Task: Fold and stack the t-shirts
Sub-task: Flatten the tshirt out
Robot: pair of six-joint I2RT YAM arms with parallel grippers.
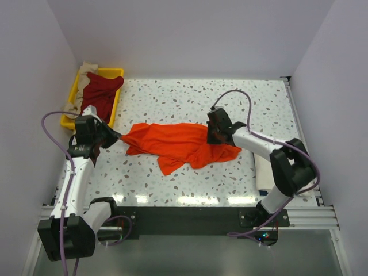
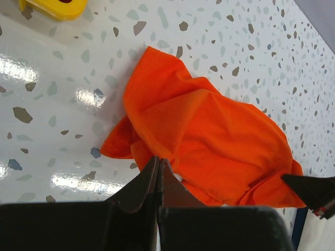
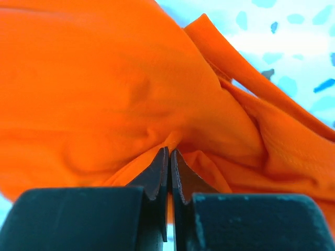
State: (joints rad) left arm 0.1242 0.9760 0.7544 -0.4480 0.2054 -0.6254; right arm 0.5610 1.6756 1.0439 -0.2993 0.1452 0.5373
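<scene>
The bright orange t-shirt (image 1: 178, 144) lies crumpled and stretched across the middle of the table. It also shows in the left wrist view (image 2: 209, 125) and fills the right wrist view (image 3: 104, 94). My left gripper (image 1: 117, 138) (image 2: 158, 163) is shut at the shirt's left tip, which is pulled to a point; a bit of white shows beside the jaws. My right gripper (image 1: 214, 137) (image 3: 170, 152) is shut on a raised fold at the shirt's right side. A dark red t-shirt (image 1: 100, 92) and a beige one (image 1: 86, 70) lie in the tray.
The yellow plastic tray (image 1: 118, 72) stands at the far left corner, its corner also in the left wrist view (image 2: 57, 8). A cream-white cloth (image 1: 263, 172) lies at the right edge under the right arm. White walls close in the table on three sides.
</scene>
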